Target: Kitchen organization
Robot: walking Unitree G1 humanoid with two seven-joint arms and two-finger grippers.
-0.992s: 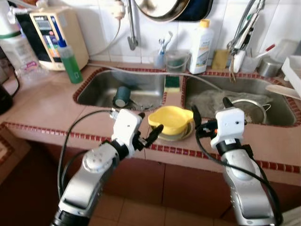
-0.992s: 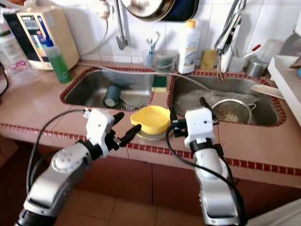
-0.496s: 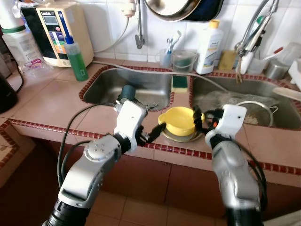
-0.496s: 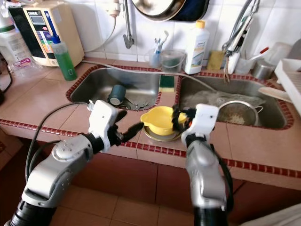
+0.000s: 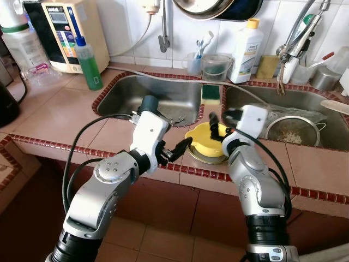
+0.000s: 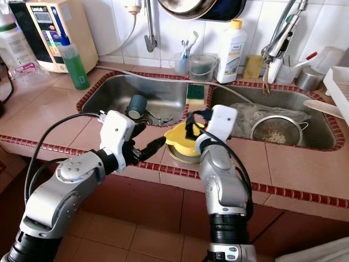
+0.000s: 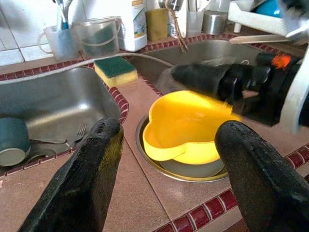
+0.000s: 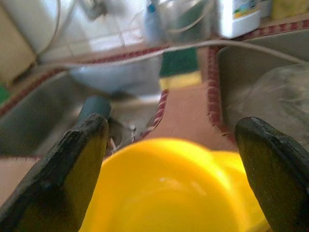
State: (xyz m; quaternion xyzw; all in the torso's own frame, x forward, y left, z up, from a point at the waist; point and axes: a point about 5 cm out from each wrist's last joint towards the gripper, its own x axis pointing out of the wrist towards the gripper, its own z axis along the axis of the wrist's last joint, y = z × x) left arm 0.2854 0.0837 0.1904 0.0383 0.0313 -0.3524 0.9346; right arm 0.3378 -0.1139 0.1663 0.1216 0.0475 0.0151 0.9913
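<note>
1. Left wrist view: the yellow bowl (image 7: 190, 126) sits nested in a shallow metal dish (image 7: 159, 166) on the tiled counter (image 5: 65, 117), near the counter's front edge, on the strip between the two sinks. Nesting keeps both pieces together as one stack for clearing.
2. Right gripper (image 5: 219, 117): positioned over the bowl's far rim, fingers spread wide, gripping nothing. In the right wrist view the two fingers (image 8: 79, 145) flank the bowl, one on each side. This placement appears intended to straddle the rim before closing.
3. Left gripper (image 5: 173, 148): held just beside the bowl on its left, near the counter's front edge, fingers apart and empty. The left wrist view looks between its two fingers straight at the bowl. Judged role: a support or second approach, not a grasp.
4. Left sink (image 5: 122, 106): contains a teal cup (image 5: 149, 103) lying on its side and a fork (image 7: 79, 129). Right sink (image 5: 327, 139): contains a metal strainer (image 5: 292, 130).
5. A green-and-yellow sponge (image 5: 210, 94) rests on the divider at the counter's back, behind the bowl.
6. Task status, as judged: the bowl is not yet lifted. Closing on a thin rim risks tipping the bowl off the dish.
</note>
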